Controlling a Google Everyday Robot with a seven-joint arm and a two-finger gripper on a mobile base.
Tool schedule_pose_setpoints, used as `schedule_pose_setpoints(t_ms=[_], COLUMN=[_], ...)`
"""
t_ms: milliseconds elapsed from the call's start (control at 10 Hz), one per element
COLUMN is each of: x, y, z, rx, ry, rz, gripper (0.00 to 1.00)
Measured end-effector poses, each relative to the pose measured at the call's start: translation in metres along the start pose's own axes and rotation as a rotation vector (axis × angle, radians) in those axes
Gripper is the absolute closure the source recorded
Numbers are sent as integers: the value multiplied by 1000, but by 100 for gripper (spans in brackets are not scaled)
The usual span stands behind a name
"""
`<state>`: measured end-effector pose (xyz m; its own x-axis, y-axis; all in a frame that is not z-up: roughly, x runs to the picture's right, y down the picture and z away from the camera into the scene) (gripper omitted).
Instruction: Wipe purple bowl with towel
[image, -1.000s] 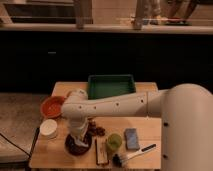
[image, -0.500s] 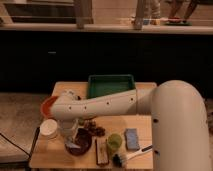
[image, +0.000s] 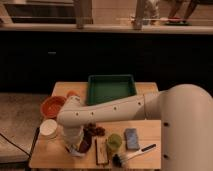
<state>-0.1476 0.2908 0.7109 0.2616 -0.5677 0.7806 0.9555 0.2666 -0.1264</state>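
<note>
Gripper (image: 75, 147) low over the table's front-left area, at the purple bowl (image: 84, 145).
Left to right: orange bowl (image: 51, 106) and white cup (image: 48, 128) at the left edge; the gripper on the purple bowl's left side, its grip state cannot be told; crumpled towel (image: 95, 130) just behind the bowl; green tray (image: 111, 89) at the rear; green cup (image: 114, 142), blue sponge (image: 132, 138) and brush (image: 132, 154) to the right.

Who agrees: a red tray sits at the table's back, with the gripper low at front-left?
Wrong colour: the camera view shows the tray is green. It sits at the table's back, with the gripper low at front-left.
</note>
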Motion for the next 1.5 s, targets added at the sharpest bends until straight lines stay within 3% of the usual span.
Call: schedule_pose_setpoints(t_ms=[400,700,1100,1500], x=[20,37,51,31], y=[33,25,-9,-45], z=[-6,-19,-23,-16], rx=[-1,3,-4,-12], ry=[30,68,84,61], rz=[99,106,32,-89], gripper=[100,100,100,100])
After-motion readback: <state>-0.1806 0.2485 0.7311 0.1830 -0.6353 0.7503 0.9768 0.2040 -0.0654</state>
